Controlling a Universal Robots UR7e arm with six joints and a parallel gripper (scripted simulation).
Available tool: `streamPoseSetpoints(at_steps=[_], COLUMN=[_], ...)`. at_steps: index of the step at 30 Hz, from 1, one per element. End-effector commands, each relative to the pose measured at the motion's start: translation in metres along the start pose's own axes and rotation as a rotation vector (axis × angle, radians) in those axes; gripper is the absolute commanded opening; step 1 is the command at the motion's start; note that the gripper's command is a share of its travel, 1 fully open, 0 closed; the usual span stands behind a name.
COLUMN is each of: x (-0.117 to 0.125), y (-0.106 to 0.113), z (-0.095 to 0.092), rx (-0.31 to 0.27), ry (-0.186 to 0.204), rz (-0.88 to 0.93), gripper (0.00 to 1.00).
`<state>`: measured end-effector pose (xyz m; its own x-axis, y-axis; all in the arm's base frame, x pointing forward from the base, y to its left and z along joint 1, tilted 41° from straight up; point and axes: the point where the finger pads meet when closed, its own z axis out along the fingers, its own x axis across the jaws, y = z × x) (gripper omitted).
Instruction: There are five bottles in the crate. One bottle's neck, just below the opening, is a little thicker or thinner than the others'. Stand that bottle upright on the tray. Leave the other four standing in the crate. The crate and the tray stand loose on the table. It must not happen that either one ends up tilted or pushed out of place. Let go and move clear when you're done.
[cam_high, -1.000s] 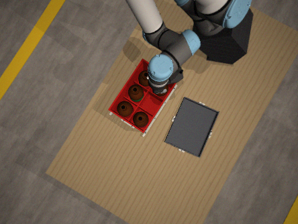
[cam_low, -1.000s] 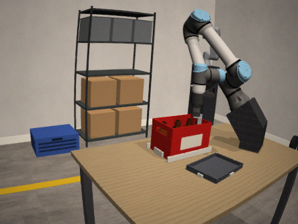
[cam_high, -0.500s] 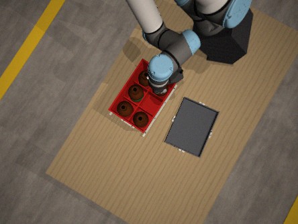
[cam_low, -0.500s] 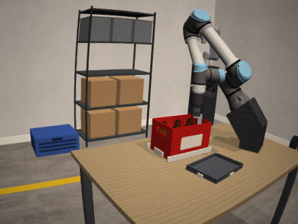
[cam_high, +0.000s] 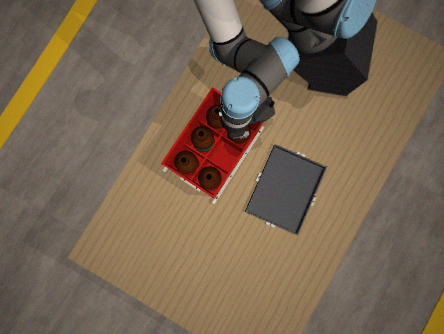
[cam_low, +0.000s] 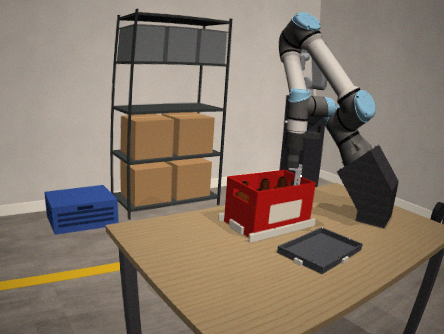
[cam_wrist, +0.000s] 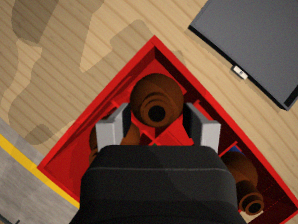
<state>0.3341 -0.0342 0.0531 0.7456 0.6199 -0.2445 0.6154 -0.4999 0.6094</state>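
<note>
A red crate (cam_high: 213, 149) stands on the wooden table with brown bottles in its cells. Three bottles (cam_high: 202, 137) show plainly from above. A fourth is partly under the arm, and a fifth sits right under my gripper (cam_high: 239, 132). In the wrist view my gripper (cam_wrist: 156, 113) is open, its two grey fingers standing either side of that brown bottle's neck (cam_wrist: 156, 102) with gaps showing. The bottle stands upright in a corner cell. Another bottle (cam_wrist: 242, 183) leans into view at the lower right. The dark grey tray (cam_high: 286, 188) lies to the right of the crate, with nothing on it.
The robot's black base (cam_high: 340, 60) stands at the table's far end. In the side view a metal shelf with cardboard boxes (cam_low: 167, 115) and a blue box (cam_low: 80, 208) stand on the floor behind the table.
</note>
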Motion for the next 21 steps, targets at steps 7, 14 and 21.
streamPoseSetpoints(at_steps=[7, 14, 21], x=[0.000, 0.000, 0.000], y=[0.000, 0.000, 0.000], z=[-0.028, -0.049, -0.058], rx=[0.001, 0.001, 0.001], ry=[-0.001, -0.001, -0.001], rz=[0.001, 0.001, 0.001], gripper=[1.00, 1.00, 1.00])
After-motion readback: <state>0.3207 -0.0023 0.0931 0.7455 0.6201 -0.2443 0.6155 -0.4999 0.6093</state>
